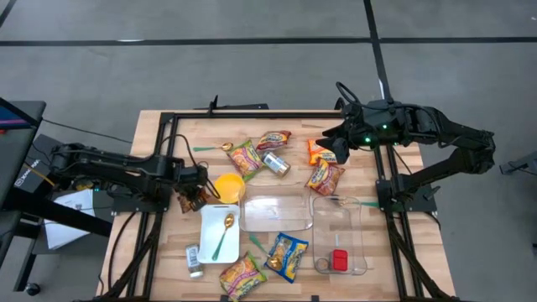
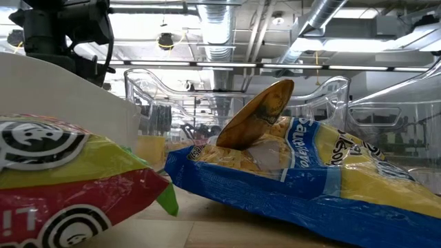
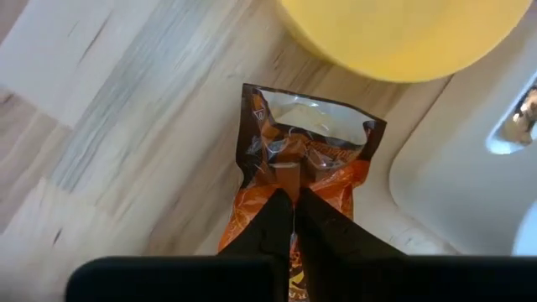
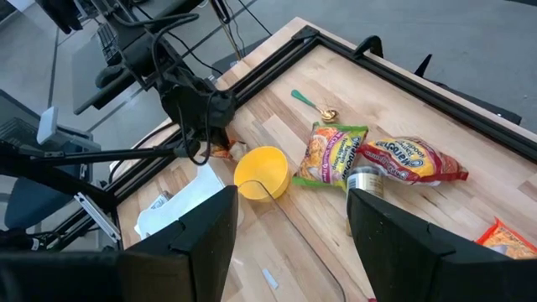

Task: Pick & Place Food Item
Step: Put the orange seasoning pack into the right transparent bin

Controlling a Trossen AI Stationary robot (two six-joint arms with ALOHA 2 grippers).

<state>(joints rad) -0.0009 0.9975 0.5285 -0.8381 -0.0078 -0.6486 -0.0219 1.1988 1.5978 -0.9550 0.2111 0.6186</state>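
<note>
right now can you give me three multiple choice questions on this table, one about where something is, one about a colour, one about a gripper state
1. Where does the gold spoon with the green handle lie?
A. on the white tray
B. inside the yellow bowl
C. in the clear bin

2. What colour is the bowl beside the left gripper?
A. red
B. yellow
C. blue

3. What is the left gripper doing?
A. open above the bowl
B. shut on the orange snack packet
C. open and resting on the tray

Answers: 1 A, the high view shows the spoon on the tray. 2 B, it is yellow in every view that shows it. 3 B, the left wrist view shows the fingers pinched together on the packet.
</note>
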